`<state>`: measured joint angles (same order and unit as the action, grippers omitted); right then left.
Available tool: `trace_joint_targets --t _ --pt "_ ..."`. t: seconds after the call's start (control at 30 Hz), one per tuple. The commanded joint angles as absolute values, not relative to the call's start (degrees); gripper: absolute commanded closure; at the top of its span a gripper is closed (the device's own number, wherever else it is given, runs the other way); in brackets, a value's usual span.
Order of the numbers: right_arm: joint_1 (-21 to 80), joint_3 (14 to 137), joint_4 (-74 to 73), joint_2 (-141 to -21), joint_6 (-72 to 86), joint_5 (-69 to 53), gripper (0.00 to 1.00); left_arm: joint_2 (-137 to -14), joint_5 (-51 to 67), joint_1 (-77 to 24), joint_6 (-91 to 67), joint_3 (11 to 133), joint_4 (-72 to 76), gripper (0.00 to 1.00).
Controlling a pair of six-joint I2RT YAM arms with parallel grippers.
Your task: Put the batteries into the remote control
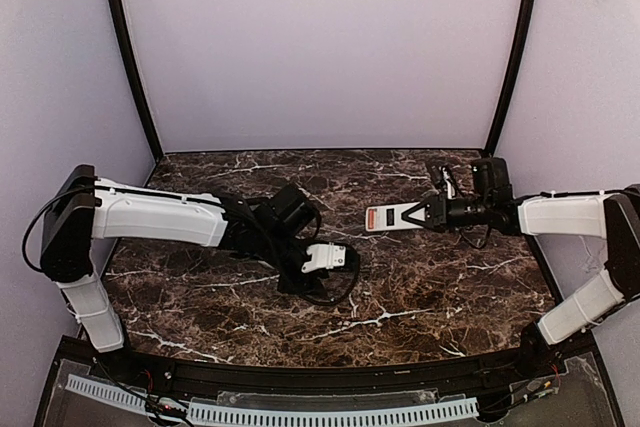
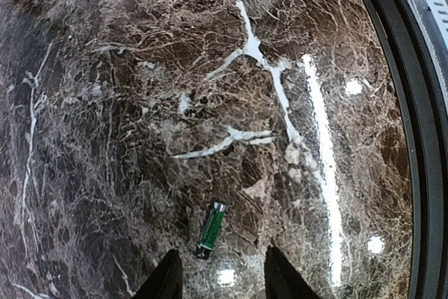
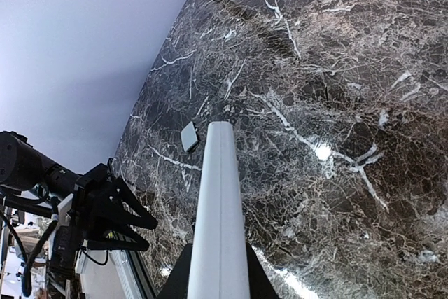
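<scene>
Your right gripper is pressed together on the remote control, both fingers clamping its near end. The white body projects straight ahead from the jaws over the marble table. In the top view, the remote's free end points toward the table's middle and shows a patch of the red panel (the rest reads as white with a dark patch in the middle). I cannot tell whether it touches the surface. Beyond its tip, a small pale flat piece lies on the marble, apart from the remote. Your left gripper is spread, with nothing between its fingertips, and it points down at the table near its centre. One battery, green with a dark end, lies flat on the marble just ahead of the left-hand fingertip, close to the gap but not inside it, and touching neither finger. No second battery can be made out in any view. To that camera's right, the table's black rim runs along the marble. The two grippers are well apart.
</scene>
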<state>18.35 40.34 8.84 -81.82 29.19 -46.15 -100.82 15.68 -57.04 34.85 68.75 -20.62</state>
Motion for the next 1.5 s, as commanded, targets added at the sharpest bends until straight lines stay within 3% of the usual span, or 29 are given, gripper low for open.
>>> trace_joint_targets --t 0.0,0.73,0.87,0.93,1.13,1.47 --pt "17.6 38.0 10.6 -79.5 28.8 -45.8 1.00 -104.1 13.5 -58.1 39.4 73.2 -26.9 0.62" --pt "15.4 32.4 20.9 -80.6 35.6 -52.8 1.00 -116.4 9.3 -58.7 45.8 80.3 -32.2 0.68" --pt "15.4 31.8 22.5 -81.3 36.7 -53.3 1.00 -116.6 9.5 -58.7 45.5 80.5 -33.3 0.74" --pt "15.3 31.1 23.9 -81.6 37.5 -53.2 1.00 -116.1 10.3 -58.7 44.3 80.6 -34.1 0.82" --pt "15.7 28.7 32.8 -83.2 42.3 -52.8 1.00 -110.2 13.0 -58.7 38.8 76.4 -32.6 0.99" --pt "23.4 28.1 44.4 -85.8 49.5 -44.7 1.00 -100.0 19.8 -54.8 10.0 77.3 -28.8 1.00"
